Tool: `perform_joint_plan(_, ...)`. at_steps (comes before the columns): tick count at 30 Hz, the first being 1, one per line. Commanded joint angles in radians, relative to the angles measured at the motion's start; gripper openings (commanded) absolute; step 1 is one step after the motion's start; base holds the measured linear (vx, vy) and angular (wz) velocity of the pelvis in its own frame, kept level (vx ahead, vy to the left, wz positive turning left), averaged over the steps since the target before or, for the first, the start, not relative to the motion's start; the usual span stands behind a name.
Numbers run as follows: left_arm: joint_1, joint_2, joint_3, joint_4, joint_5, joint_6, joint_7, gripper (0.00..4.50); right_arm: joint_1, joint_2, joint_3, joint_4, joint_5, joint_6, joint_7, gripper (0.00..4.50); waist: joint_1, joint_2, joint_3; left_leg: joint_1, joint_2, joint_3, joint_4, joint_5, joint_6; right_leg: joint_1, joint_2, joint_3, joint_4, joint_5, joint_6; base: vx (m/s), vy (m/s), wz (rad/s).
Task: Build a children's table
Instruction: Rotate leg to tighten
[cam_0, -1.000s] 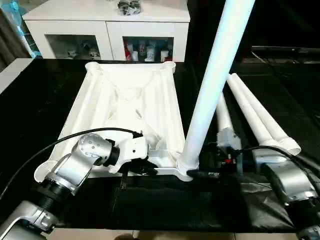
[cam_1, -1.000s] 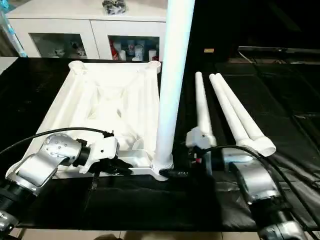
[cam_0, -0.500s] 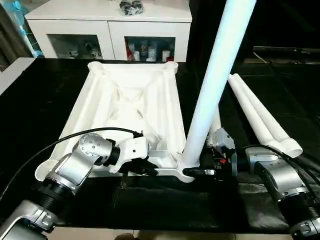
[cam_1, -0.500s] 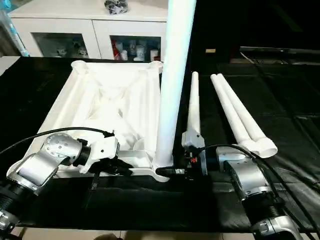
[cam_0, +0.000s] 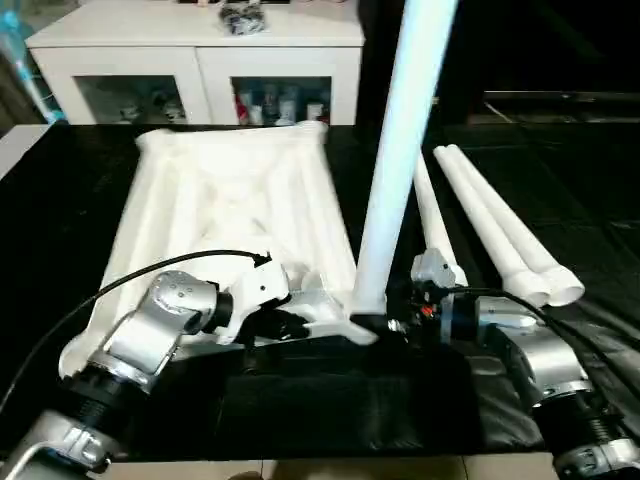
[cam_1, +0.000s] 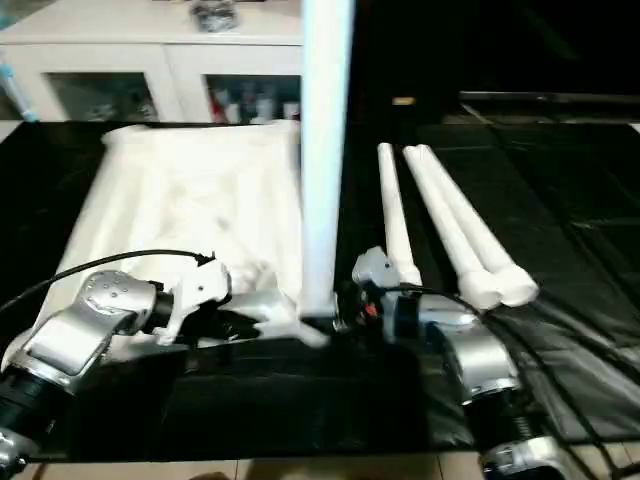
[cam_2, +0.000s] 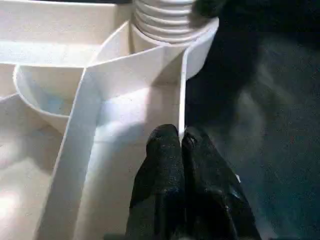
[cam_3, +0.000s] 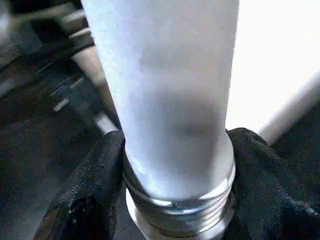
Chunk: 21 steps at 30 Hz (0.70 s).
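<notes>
Table top upside down on black bench, one leg standing in its near right corner.

Left gripper (cam_2: 182, 150) pinched tight on the thin rim of the table top (cam_0: 235, 200), beside the corner socket. Right gripper (cam_3: 175, 165) clasps the upright leg (cam_0: 400, 150) low down, a finger (cam_3: 87, 190) on either side just above its threads. Three spare legs (cam_0: 490, 220) lie to the right. White cabinet (cam_0: 200, 70) behind.

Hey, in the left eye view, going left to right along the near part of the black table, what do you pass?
Left gripper shut on the tabletop's near rim → upright leg in the corner socket → right gripper at its base → three loose legs lying flat.
</notes>
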Motion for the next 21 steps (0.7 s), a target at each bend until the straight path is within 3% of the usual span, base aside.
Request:
perform_joint_plan(1, -0.002, -0.04, 0.017, -0.066, -0.042, 0.043, 0.051, 0.0, -0.006, 0.041, 0.018, 0.044, -0.034, 0.037, -0.107, 2.75, 0.003, 0.002, -0.062, 0.004, 0.042, -0.021, -0.076, -0.221, 0.003, 0.047, -0.079, 0.042, -0.095, -0.321, -0.191, 0.0, 0.0, 0.0)
perform_joint_plan(3, 0.002, -0.056, 0.026, -0.078, -0.038, 0.066, 0.081, 0.0, -0.012, 0.064, 0.014, 0.056, -0.035, 0.043, -0.142, 2.74, -0.003, 0.004, -0.062, 0.004, 0.042, -0.021, -0.076, -0.228, 0.004, 0.045, -0.078, 0.043, -0.095, -0.32, -0.191, 0.0, 0.0, 0.0)
perform_joint_plan(4, 0.012, -0.107, 0.052, -0.113, -0.025, 0.129, 0.163, 0.0, -0.03, 0.119, 0.0, 0.084, -0.045, 0.048, -0.235, 2.74, -0.009, 0.006, -0.063, 0.005, 0.044, -0.019, -0.074, -0.231, 0.004, 0.045, -0.078, 0.045, -0.093, -0.302, -0.198, 0.0, 0.0, 0.0)
perform_joint_plan(8, 0.011, -0.221, 0.087, -0.148, -0.009, 0.182, 0.322, 0.0, -0.074, 0.193, -0.025, 0.145, -0.078, 0.023, -0.386, 2.74, -0.013, 0.003, -0.069, 0.003, 0.041, -0.018, -0.07, -0.193, 0.008, 0.046, -0.077, 0.045, -0.091, -0.245, -0.209, 0.0, 0.0, 0.0)
perform_joint_plan(14, 0.007, -0.232, 0.071, -0.159, -0.003, 0.196, 0.341, 0.0, -0.073, 0.196, -0.033, 0.149, -0.082, 0.01, -0.392, 2.74, -0.007, 0.002, -0.074, -0.004, 0.038, -0.015, -0.063, -0.115, 0.055, 0.054, -0.074, 0.044, -0.078, -0.081, -0.232, 0.0, 0.0, 0.0)
perform_joint_plan(15, 0.005, -0.227, 0.067, -0.156, 0.003, 0.193, 0.338, 0.0, -0.073, 0.196, -0.037, 0.151, -0.08, 0.007, -0.389, 3.44, -0.008, 0.005, -0.073, -0.004, 0.038, -0.014, -0.064, -0.121, 0.057, 0.053, -0.073, 0.043, -0.08, -0.081, -0.235, 0.0, 0.0, 0.0)
perform_joint_plan(18, 0.001, -0.205, 0.056, -0.142, 0.017, 0.175, 0.324, 0.0, -0.07, 0.192, -0.051, 0.145, -0.067, 0.007, -0.376, 3.47, -0.01, 0.007, -0.069, 0.0, 0.04, -0.015, -0.067, -0.166, 0.047, 0.051, -0.074, 0.043, -0.085, -0.136, -0.233, 0.0, 0.0, 0.0)
perform_joint_plan(21, -0.003, -0.189, 0.057, -0.127, 0.015, 0.167, 0.314, 0.0, -0.06, 0.179, -0.057, 0.125, -0.054, 0.006, -0.357, 3.85, -0.007, 0.008, -0.068, 0.003, 0.042, -0.016, -0.07, -0.193, 0.034, 0.049, -0.074, 0.044, -0.088, -0.173, -0.219, 0.0, 0.0, 0.0)
